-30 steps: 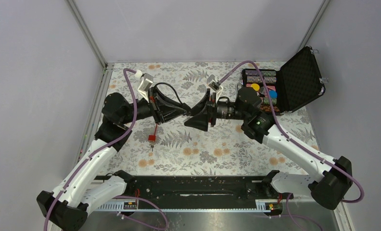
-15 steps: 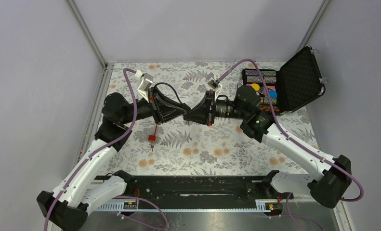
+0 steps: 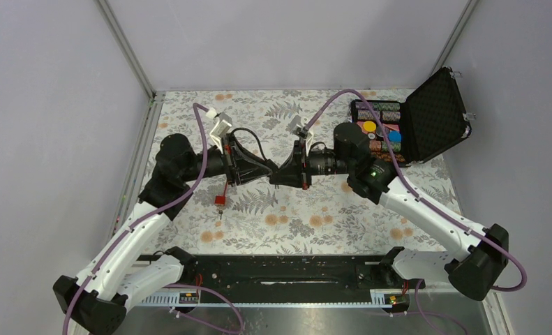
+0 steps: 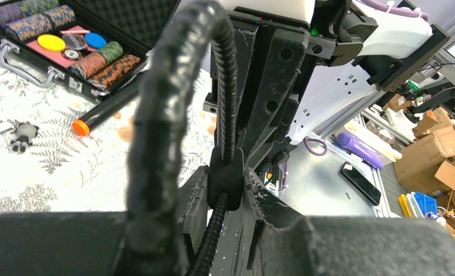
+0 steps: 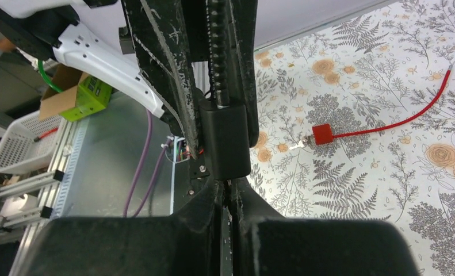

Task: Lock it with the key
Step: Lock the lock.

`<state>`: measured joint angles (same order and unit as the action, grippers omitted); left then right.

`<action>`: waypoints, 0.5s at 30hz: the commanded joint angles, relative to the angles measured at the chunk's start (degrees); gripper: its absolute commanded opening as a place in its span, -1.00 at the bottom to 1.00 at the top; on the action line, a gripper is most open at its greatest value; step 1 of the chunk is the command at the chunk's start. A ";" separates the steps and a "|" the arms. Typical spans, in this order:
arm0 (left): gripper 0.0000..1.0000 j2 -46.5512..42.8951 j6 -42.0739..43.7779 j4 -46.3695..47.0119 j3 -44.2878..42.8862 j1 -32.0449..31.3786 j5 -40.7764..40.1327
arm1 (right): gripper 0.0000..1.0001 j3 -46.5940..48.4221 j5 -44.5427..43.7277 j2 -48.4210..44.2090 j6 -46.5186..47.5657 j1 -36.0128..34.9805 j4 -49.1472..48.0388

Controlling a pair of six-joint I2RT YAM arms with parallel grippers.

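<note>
Both arms meet in mid-air over the middle of the bench.

Left gripper [image 4: 225, 179]: jaws pinching the small black plastic block [image 4: 225, 168] of the black ribbed cable loop [image 4: 156, 132], one finger on each flank.

Right gripper [image 5: 228, 192]: jaws pressed together right at the near face of that block. The key appears to be caught between them.

Key appears to be between the right gripper's fingertips, at the black block. A small grey-and-white figure charm on the cloth is near the open black foam-lined case of coloured chips [image 4: 127, 20] and well apart from both grippers. The key is small and mostly hidden, so the identification is tentative.

Red square block [image 5: 321, 134] on its red wire rests on the cloth toward the left edge, with a small silvery piece at its end.

Judgement: the lock is presented, and the key appears to be in the right gripper.

To do the step well:
- Keep the left pinch firm and the block level, keyway face turned to the right arm.
- Hold the key by its head, leaving the blade free.
- Line the blade up with the keyway before advancing, then push in straight.
- Twist about the blade's own axis so the block is not dragged out of the left jaws.

Risk: the loop springs and tilts the block.
</note>
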<state>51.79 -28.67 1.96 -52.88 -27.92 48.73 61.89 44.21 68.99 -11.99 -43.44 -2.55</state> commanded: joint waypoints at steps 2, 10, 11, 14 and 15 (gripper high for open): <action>-1.00 -3.89 -0.85 8.37 -1.98 2.16 -7.49 | -1.00 -1.13 5.39 0.64 4.31 1.35 12.26; -1.00 -4.75 -5.61 16.04 3.30 2.61 -15.22 | -1.00 -5.05 -0.73 2.48 -18.42 -0.56 -12.30; -1.00 -4.26 -4.64 14.87 2.46 3.06 -13.63 | -1.00 -4.80 0.52 2.47 -18.27 -0.53 -11.75; -1.00 -3.85 -0.33 8.98 -0.11 4.51 -10.40 | -1.00 -2.73 -0.87 1.24 -10.76 -0.32 -1.43; -1.00 -3.86 0.81 7.61 -0.65 4.95 -9.58 | -1.00 -2.10 -2.02 0.86 -8.41 -0.21 1.45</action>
<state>47.81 -32.23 10.33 -49.91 -24.49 38.13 56.66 44.05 72.03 -24.73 -43.40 -7.46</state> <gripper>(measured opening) 0.229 0.048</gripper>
